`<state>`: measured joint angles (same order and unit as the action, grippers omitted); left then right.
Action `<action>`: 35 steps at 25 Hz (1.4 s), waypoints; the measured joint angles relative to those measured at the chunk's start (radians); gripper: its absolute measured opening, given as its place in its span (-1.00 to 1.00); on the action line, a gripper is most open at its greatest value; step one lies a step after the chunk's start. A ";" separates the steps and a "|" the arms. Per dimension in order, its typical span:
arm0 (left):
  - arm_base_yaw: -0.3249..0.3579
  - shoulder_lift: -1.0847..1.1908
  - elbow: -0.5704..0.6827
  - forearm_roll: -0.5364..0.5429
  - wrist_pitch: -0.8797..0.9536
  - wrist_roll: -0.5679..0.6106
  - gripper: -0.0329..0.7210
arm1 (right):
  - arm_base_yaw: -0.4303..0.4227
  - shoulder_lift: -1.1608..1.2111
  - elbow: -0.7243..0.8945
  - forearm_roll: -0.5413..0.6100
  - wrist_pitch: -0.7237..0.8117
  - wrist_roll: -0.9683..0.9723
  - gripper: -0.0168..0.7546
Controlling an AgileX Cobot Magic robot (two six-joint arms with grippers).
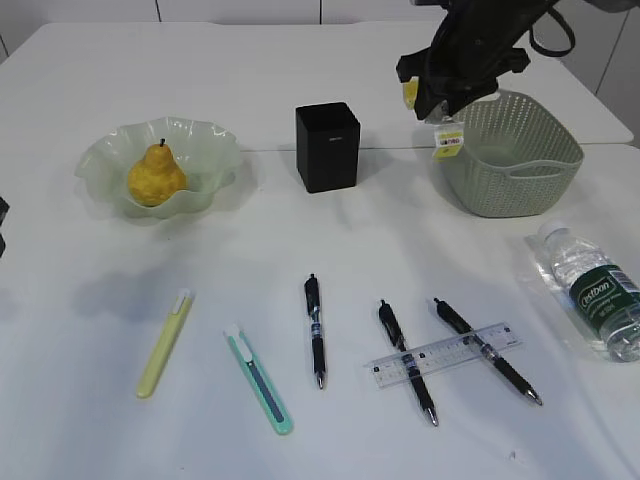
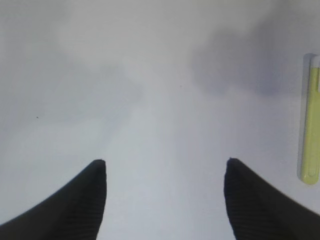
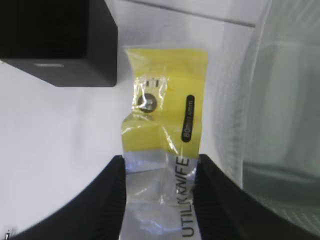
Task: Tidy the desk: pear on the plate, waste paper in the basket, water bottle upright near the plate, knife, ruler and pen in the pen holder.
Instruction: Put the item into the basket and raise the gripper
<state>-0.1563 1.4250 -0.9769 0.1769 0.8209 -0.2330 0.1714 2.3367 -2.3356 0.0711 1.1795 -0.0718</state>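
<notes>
Pens (image 1: 316, 330): 3; knives (image 1: 164, 343): 2

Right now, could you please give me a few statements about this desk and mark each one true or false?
1. The pear is on the plate. True.
2. The bottle stands upright. False: it lies on its side.
3. The right tool grips a yellow wrapper. True.
4. The ruler is in the holder. False: it lies across two pens on the desk.
5. The left tool holds a knife. False: it is open and empty.
</notes>
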 joint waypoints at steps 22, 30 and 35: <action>0.000 0.000 0.000 0.000 0.002 0.000 0.47 | -0.123 -0.001 -0.027 -0.062 -0.067 0.005 -0.12; 0.000 0.000 0.000 0.000 0.014 0.000 0.47 | -0.127 0.006 -0.028 -0.124 -0.104 0.005 -0.12; 0.000 0.000 0.000 0.000 0.024 0.000 0.47 | -0.148 0.039 -0.029 -0.130 -0.104 0.005 -0.12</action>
<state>-0.1563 1.4250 -0.9769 0.1769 0.8449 -0.2330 0.0236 2.3755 -2.3649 -0.0585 1.0752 -0.0672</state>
